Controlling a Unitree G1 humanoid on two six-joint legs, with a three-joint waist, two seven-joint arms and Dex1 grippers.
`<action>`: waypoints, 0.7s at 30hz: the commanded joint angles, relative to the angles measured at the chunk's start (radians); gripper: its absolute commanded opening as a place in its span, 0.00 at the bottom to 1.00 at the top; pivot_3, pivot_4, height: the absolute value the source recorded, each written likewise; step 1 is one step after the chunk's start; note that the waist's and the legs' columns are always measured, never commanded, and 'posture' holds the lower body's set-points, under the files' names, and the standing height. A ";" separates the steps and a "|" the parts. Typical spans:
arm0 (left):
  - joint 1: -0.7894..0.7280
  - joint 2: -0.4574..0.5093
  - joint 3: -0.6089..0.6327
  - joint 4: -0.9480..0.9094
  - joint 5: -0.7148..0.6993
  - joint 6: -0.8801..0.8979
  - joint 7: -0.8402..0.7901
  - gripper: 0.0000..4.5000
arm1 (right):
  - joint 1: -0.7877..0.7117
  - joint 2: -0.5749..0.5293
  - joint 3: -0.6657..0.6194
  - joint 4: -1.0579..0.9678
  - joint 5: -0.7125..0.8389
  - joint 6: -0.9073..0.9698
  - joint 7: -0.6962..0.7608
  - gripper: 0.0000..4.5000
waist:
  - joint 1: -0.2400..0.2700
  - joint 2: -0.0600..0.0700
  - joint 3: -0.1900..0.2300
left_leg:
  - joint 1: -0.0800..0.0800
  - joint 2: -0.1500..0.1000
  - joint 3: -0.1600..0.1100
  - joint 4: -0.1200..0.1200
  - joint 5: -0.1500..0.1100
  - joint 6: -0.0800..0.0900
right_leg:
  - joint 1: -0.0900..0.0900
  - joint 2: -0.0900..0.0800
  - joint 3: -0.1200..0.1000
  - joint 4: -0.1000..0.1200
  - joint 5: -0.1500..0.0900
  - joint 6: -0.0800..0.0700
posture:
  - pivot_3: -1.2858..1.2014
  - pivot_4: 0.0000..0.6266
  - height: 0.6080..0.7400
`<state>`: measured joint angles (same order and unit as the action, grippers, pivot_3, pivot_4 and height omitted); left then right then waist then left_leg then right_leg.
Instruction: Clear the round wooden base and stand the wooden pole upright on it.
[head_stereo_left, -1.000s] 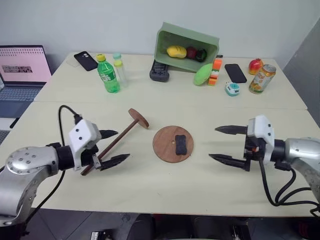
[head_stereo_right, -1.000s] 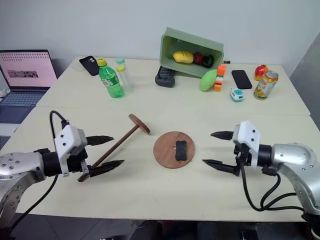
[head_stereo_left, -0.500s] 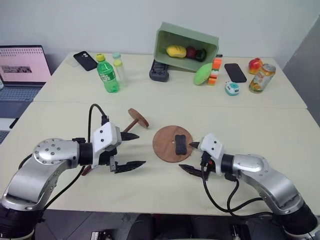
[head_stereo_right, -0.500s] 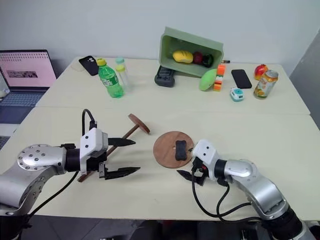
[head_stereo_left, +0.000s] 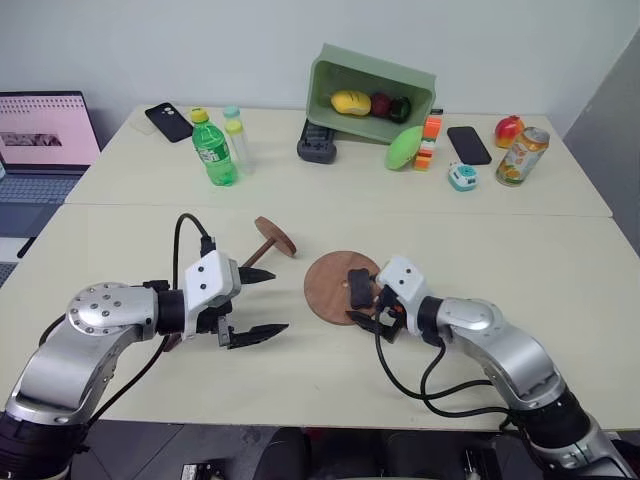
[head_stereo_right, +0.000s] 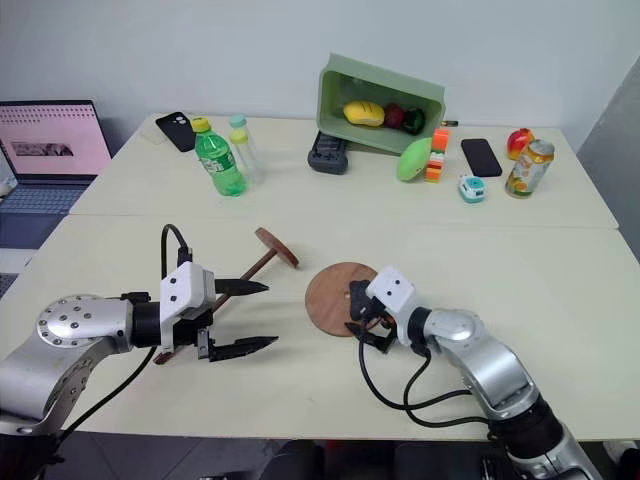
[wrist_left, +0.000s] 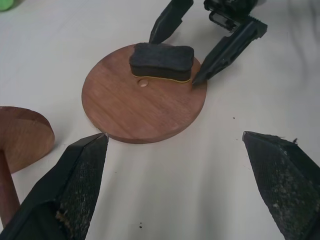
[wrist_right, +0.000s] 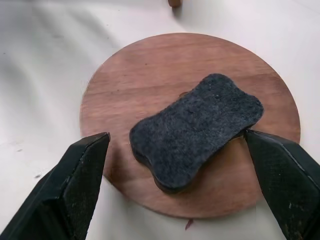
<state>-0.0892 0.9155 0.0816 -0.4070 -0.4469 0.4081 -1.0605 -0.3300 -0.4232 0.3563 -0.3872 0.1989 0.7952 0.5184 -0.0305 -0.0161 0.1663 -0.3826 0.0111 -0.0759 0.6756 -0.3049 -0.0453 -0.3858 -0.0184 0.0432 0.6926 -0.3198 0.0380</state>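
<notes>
Round wooden base flat mid-table, black sponge lying on it. Right gripper spread wide, straddling the sponge, nothing clamped. Left gripper also wide open and empty, beside the wooden pole lying on the table.

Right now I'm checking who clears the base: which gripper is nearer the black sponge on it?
Right. The right gripper is open, one finger on each side of the black sponge. The left gripper is open beside the wooden pole, away from the round wooden base.
</notes>
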 joint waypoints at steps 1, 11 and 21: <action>0.002 0.003 0.026 -0.009 0.001 -0.020 0.000 0.99 | -0.026 0.025 0.009 -0.003 -0.014 0.002 -0.010 1.00 | 0.000 0.000 0.000 | 0.000 0.000 0.000 0.000 0.000 0.000 | 0.000 0.000 0.000 0.000 0.000 0.000 | 0.52 0.24 1.00; -0.008 -0.004 0.017 -0.024 -0.003 -0.004 0.015 1.00 | -0.023 0.031 0.017 0.059 -0.101 -0.081 -0.035 0.84 | -0.001 0.000 0.000 | 0.000 0.000 0.000 0.000 0.000 0.000 | 0.000 0.000 0.000 0.001 0.000 0.000 | 0.52 0.24 1.00; -0.045 -0.024 -0.004 -0.052 -0.047 0.020 0.006 1.00 | -0.022 0.018 -0.028 0.013 -0.093 -0.089 -0.010 0.36 | 0.000 0.000 0.000 | 0.000 0.000 0.000 0.000 0.000 0.000 | 0.000 0.000 0.000 0.001 0.000 0.000 | 0.52 0.24 1.00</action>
<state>-0.1081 0.8994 0.0798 -0.4261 -0.4712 0.4280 -1.0540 -0.3465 -0.3949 0.3696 -0.3217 0.1003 0.7206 0.5000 -0.0310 -0.0158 0.1664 -0.3825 0.0109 -0.0757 0.6757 -0.3049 -0.0453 -0.3861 -0.0184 0.0434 0.6935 -0.3198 0.0380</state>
